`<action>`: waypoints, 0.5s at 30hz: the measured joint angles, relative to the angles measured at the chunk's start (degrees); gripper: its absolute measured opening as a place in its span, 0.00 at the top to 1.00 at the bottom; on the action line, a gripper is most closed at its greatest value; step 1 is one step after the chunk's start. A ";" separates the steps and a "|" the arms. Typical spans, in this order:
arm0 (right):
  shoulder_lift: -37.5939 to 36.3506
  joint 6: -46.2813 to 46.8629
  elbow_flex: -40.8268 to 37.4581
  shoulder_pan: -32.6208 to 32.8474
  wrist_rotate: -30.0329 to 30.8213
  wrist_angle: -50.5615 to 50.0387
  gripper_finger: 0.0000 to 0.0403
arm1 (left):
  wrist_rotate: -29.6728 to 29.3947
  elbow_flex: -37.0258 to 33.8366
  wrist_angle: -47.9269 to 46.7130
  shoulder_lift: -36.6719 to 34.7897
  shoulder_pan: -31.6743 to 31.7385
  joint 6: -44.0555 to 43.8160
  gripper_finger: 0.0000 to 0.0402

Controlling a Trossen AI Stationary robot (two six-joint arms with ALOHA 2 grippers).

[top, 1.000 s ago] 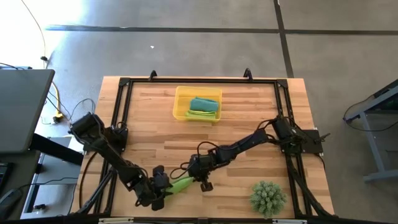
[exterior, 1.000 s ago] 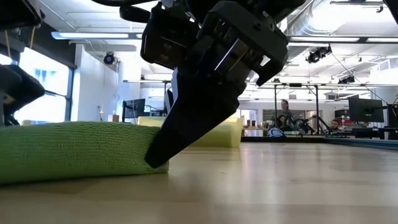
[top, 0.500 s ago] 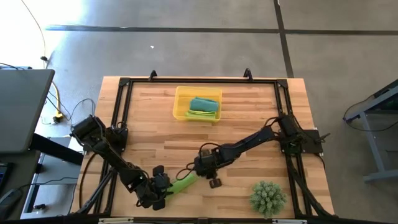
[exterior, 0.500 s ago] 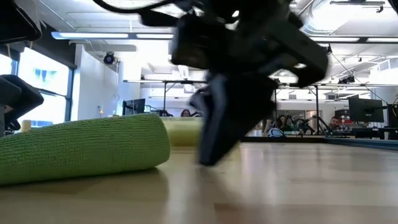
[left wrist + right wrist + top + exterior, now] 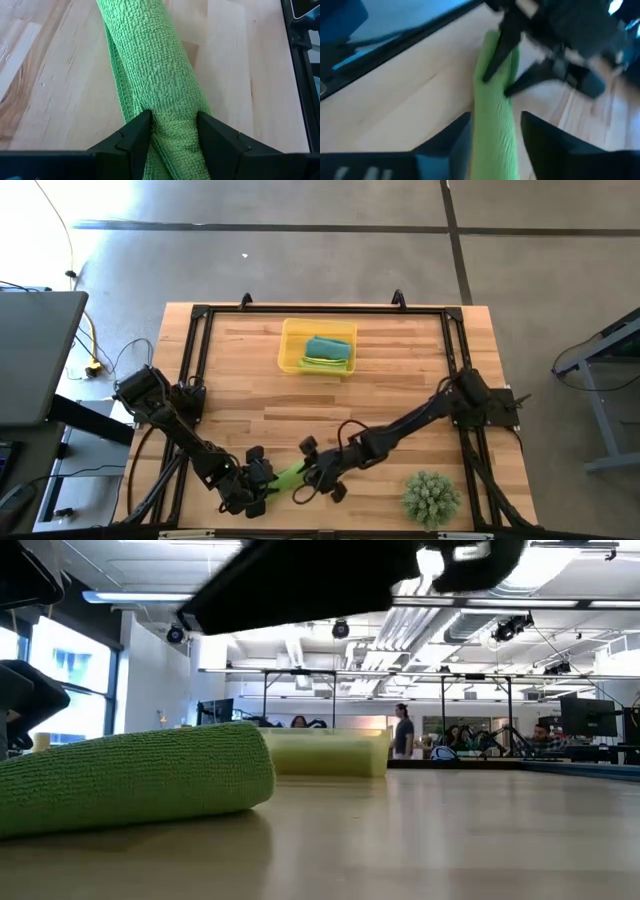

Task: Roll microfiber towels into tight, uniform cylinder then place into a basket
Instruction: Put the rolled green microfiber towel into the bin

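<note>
A robotics lab or open industrial workspace: bare concrete floor [image 5: 300,250] around a wooden workbench [image 5: 400,370], exposed ceiling ducts [image 5: 520,580] and strip lights overhead, monitors [image 5: 585,720] at three o'clock, people [image 5: 403,732] standing among distant workstations.

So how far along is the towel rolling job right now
Done: a teal towel and a lime one lie in the yellow basket. In hand: the left gripper clamps the rolled lime-green towel, with the right gripper part open in the air above it. Left: putting that roll into the basket.
</note>
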 joint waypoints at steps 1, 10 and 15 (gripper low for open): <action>0.84 -1.26 -0.02 0.04 0.15 2.40 0.58 | 0.00 0.00 0.16 0.04 0.02 0.03 0.62; 8.08 -1.55 0.00 -1.90 -1.19 17.52 0.41 | 0.00 -0.04 1.08 0.15 0.06 0.06 0.62; 10.92 2.71 0.05 -1.97 -4.21 20.11 0.40 | -1.30 -0.04 1.18 0.25 0.06 0.04 0.62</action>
